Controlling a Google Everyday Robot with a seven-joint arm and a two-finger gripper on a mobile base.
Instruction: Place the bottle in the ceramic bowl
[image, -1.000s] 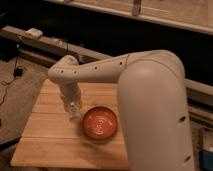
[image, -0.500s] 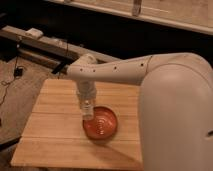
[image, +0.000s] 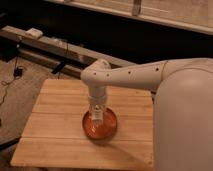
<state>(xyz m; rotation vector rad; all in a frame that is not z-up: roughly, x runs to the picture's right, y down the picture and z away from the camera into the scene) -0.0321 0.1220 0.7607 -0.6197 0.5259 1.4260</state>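
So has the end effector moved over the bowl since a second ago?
Yes. The end effector, carrying the bottle, moved rightward from the table's left part to directly above the ceramic bowl.

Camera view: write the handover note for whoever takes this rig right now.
Gripper: pointing straight down over the ceramic bowl, at the end of the arm that reaches in from the right.
Bottle: whitish, upright below the gripper, its lower end inside the bowl's rim. Whether it touches the bowl's floor cannot be told.
Ceramic bowl: orange-red, on the wooden table, near the middle.
Done: bottle brought over the bowl.
Left: confirm the bottle rests in the bowl, release it, lift the arm away.
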